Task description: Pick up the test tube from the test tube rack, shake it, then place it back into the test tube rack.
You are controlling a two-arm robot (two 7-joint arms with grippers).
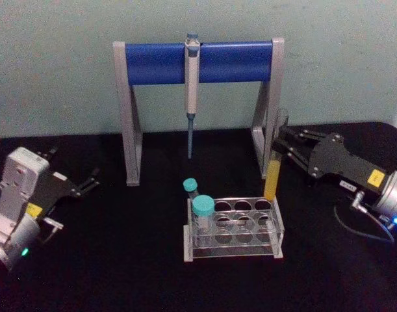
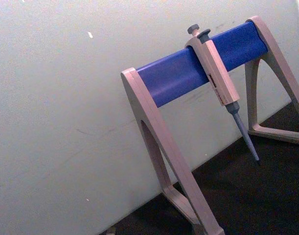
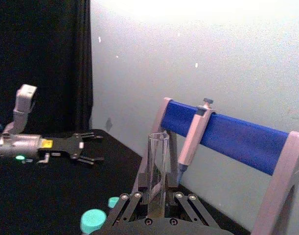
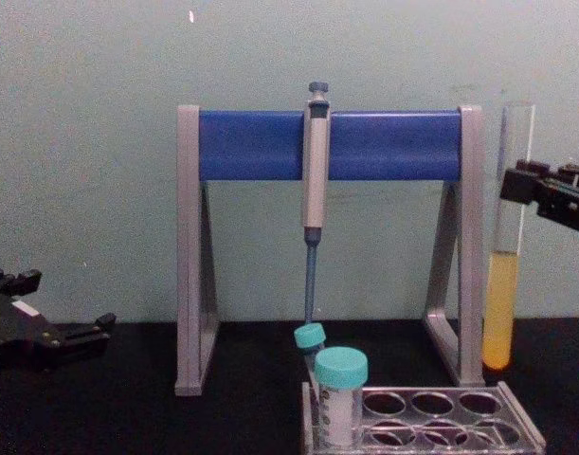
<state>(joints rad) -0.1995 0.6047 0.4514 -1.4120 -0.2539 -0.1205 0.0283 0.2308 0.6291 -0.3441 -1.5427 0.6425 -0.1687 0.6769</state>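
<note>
At mid-right, the right gripper (image 1: 281,148) clamps the uncapped test tube (image 1: 274,170) upright over the test tube rack (image 1: 232,255) so nothing spills; the left gripper (image 1: 88,182) idles lower left, jaws spread.

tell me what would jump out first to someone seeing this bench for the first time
The big pipette stand with its bright blue bar dominates the back of the table, a pipette hanging from its middle. Next comes the test tube of yellow liquid, held upright by the right gripper at the rear right corner of the test tube rack. The left gripper lies open, far left.
</note>
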